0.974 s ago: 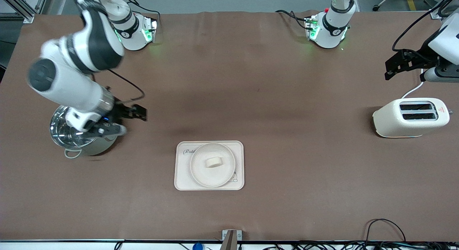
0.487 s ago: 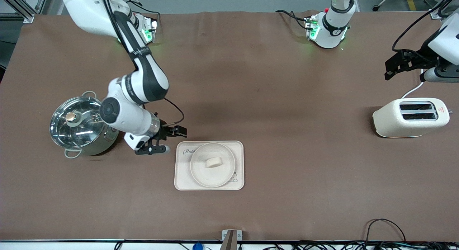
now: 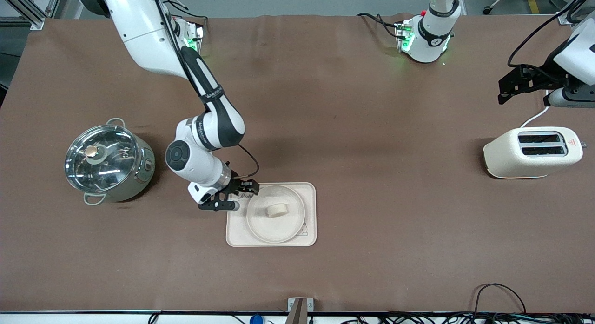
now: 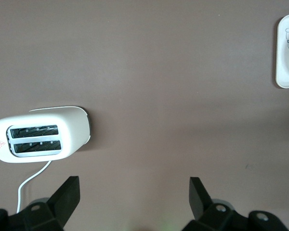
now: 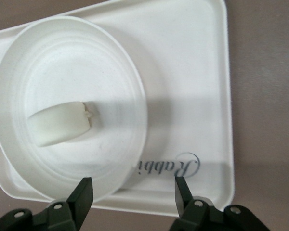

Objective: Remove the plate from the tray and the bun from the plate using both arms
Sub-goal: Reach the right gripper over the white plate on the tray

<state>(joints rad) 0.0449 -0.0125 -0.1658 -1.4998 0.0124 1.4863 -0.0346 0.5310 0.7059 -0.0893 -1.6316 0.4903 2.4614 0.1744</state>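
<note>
Right arm (image 3: 204,115) reaches from its base, elbow bent, its gripper (image 3: 234,196) low with fingers (image 5: 82,197) parted. Left arm (image 3: 574,54) waits raised at its end, its gripper (image 4: 132,199) spread wide.

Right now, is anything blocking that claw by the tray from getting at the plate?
Nothing visible does. The right gripper, fingers apart, is over the tray's corner, at the plate's rim, with no object between. The bun lies mid-plate, clear of that rim. The left gripper waits above the toaster.
</note>
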